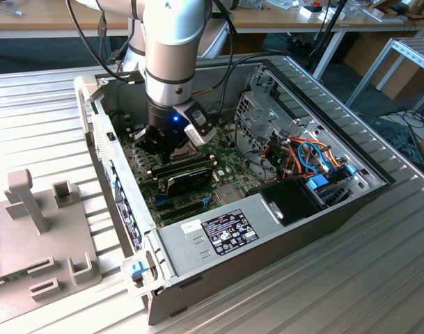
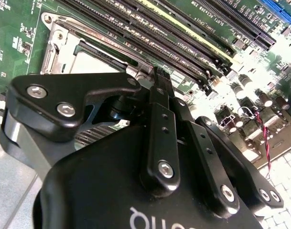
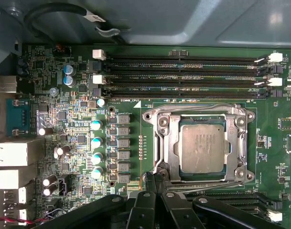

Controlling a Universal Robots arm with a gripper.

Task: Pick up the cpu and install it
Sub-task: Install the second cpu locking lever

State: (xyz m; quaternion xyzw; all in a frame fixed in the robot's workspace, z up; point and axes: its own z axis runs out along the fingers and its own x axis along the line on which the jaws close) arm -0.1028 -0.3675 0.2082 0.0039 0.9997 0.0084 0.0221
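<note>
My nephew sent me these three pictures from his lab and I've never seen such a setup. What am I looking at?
A silver robot arm reaches down into an open grey computer case lying on a ribbed metal table. One picture is from a camera standing off to the side; the other two come from cameras riding near the arm's wrist, looking down past its black gripper. Below lies the green motherboard. The small square silver-grey cpu sits inside its metal socket frame, beside the long black memory slots. The gripper's fingertips are together, holding nothing, at the socket's edge.

Robotics lab: slatted metal bench (image 1: 351,278), open computer case (image 1: 267,229), cluttered desks (image 1: 51,17).
</note>
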